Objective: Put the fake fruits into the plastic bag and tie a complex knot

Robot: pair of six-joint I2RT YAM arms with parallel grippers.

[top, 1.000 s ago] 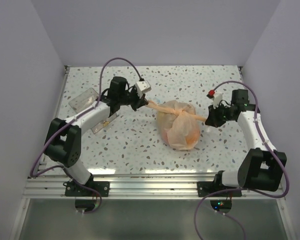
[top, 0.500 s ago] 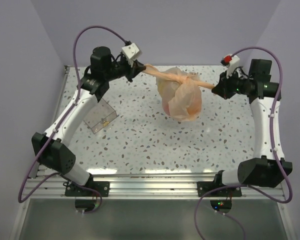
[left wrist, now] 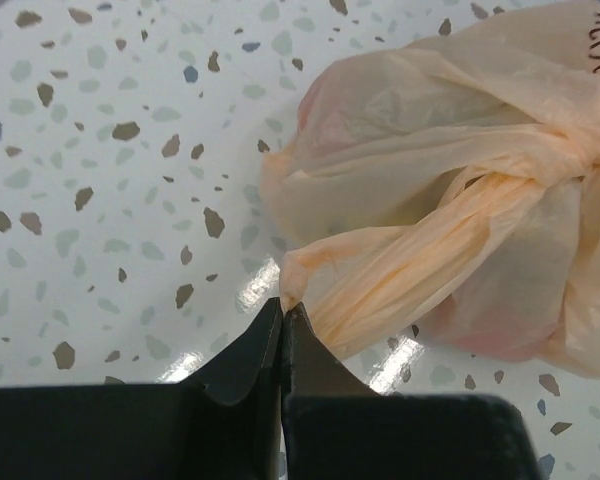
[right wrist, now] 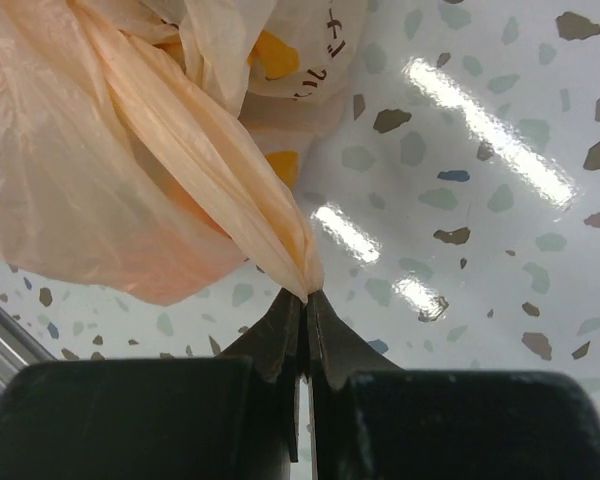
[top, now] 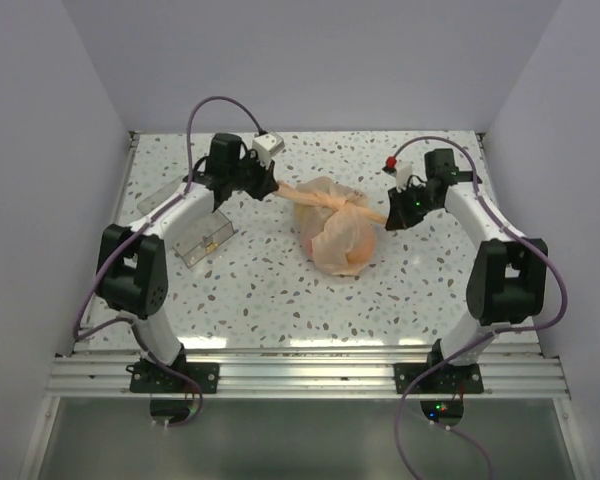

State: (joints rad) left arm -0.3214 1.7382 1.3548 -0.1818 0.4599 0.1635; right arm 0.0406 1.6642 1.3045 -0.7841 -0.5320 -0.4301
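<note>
Plastic bag [top: 332, 235] lowered to the table [top: 260, 290] since half a second ago, left gripper [left wrist: 282, 310] and right gripper [right wrist: 305, 297] clamped on its twisted handles [left wrist: 410, 270], fake fruits [right wrist: 267, 52] mere yellow, orange and pinkish-red blurs inside.

Fake fruits [right wrist: 265, 50] veiled by plastic bag [top: 335, 235] (orange, pinkish-red and yellow patches only, the yellow perhaps banana); bag cut off at wrist-view edges.
</note>
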